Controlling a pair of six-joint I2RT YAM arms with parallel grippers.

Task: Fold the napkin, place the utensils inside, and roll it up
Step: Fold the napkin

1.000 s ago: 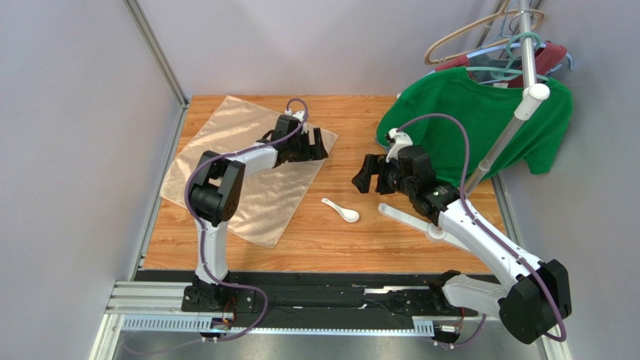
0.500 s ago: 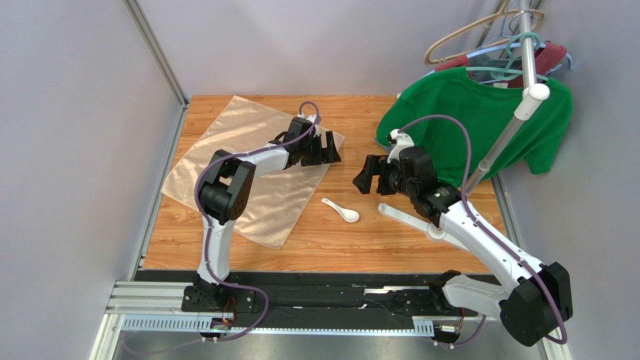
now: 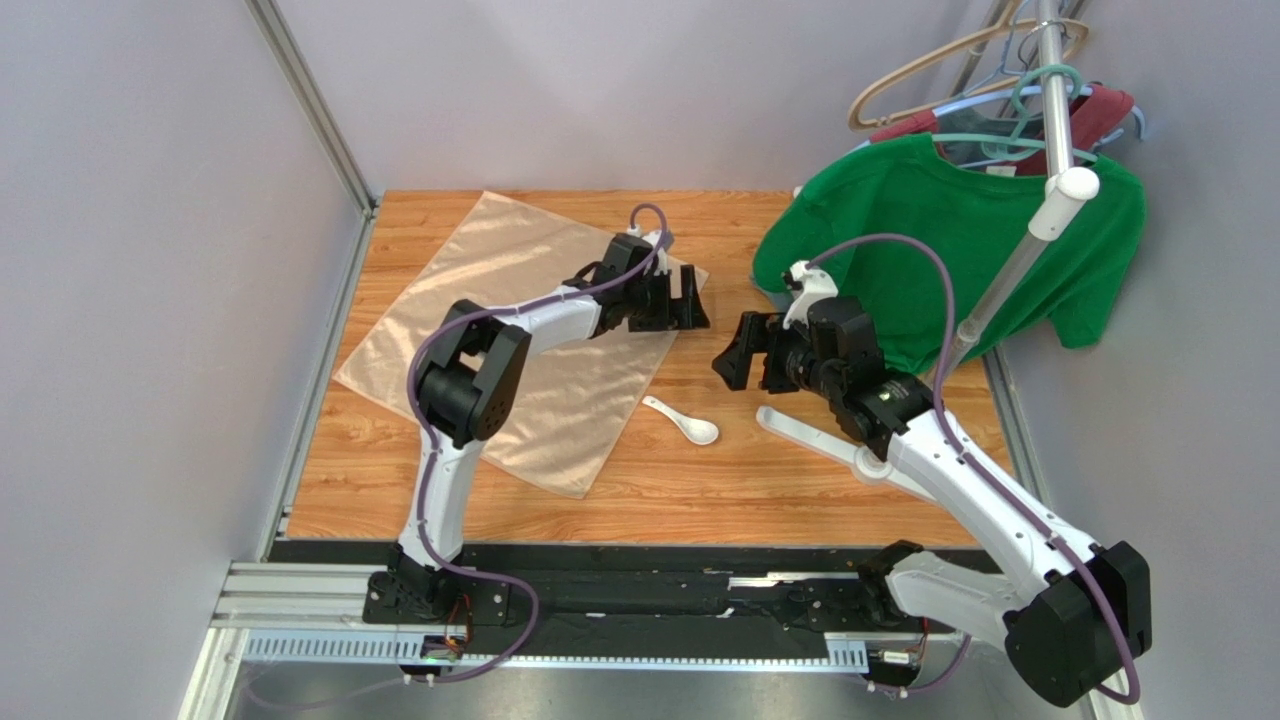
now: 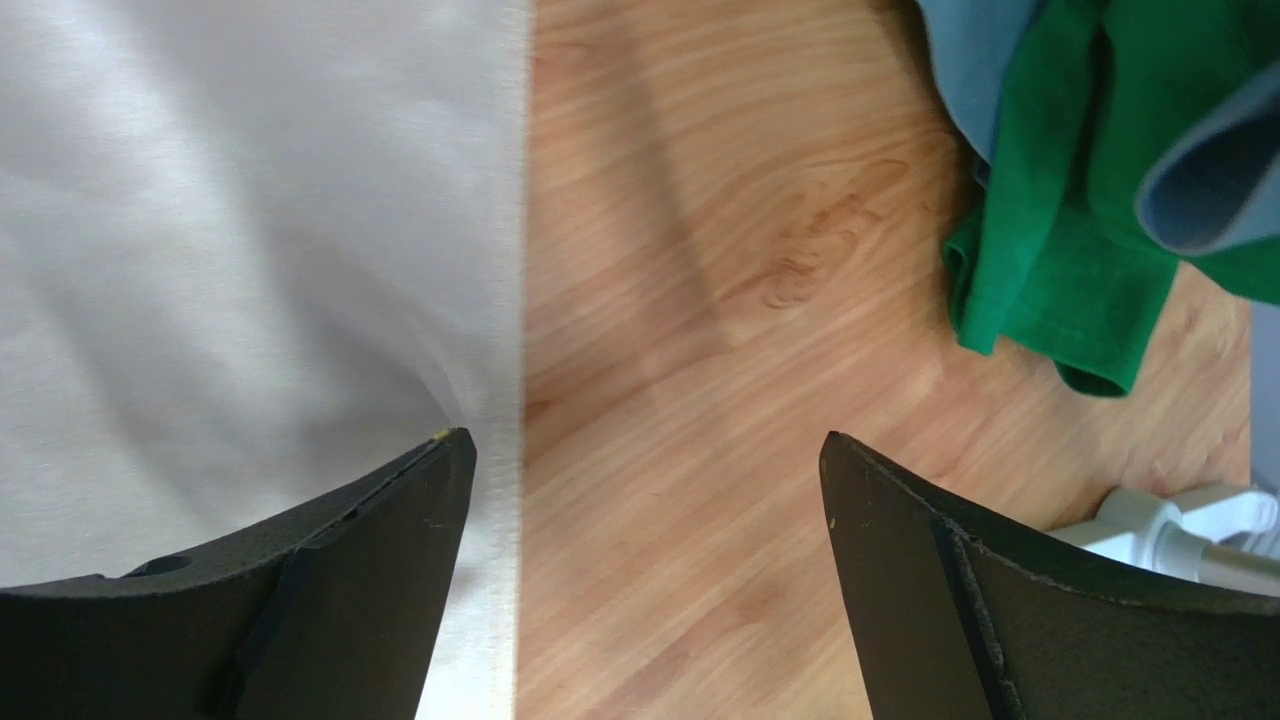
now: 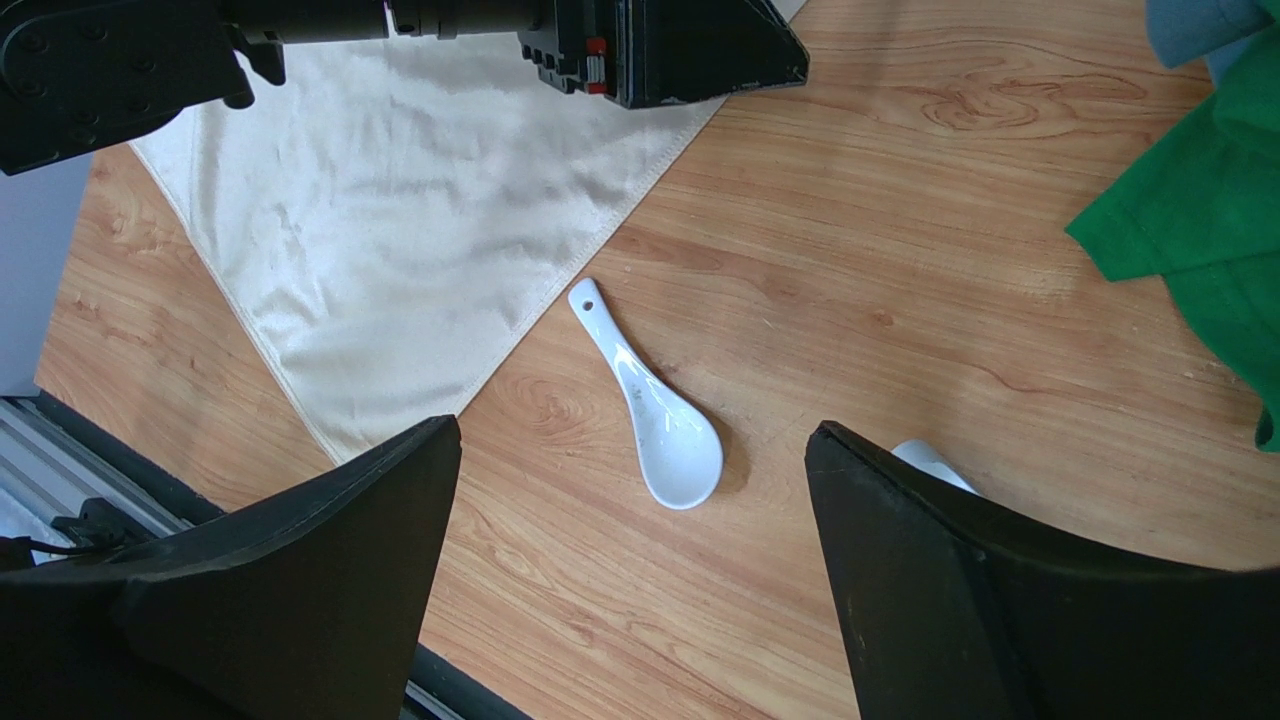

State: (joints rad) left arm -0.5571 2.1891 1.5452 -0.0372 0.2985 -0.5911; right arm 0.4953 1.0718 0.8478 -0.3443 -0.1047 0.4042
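Top external view: the napkin point(image 3: 496, 345) lies spread flat on the left half of the wooden table point(image 3: 781, 495). The left gripper point(image 3: 694, 303) is released, jaws wide, grasping nothing, at the napkin's right corner. The left wrist view shows one finger over the cloth edge and the other over bare wood. The white soup spoon point(image 3: 684, 422) lies on the wood just beside the napkin. The right gripper point(image 3: 732, 353) is released, grasping nothing, near the spoon. A green T-shirt point(image 3: 962, 255) hangs at far right.

Peach-tan napkin point(image 3: 519, 338), white spoon point(image 5: 649, 405), green T-shirt point(image 3: 962, 240), wood-grain brown table point(image 3: 751, 465), black pincers.
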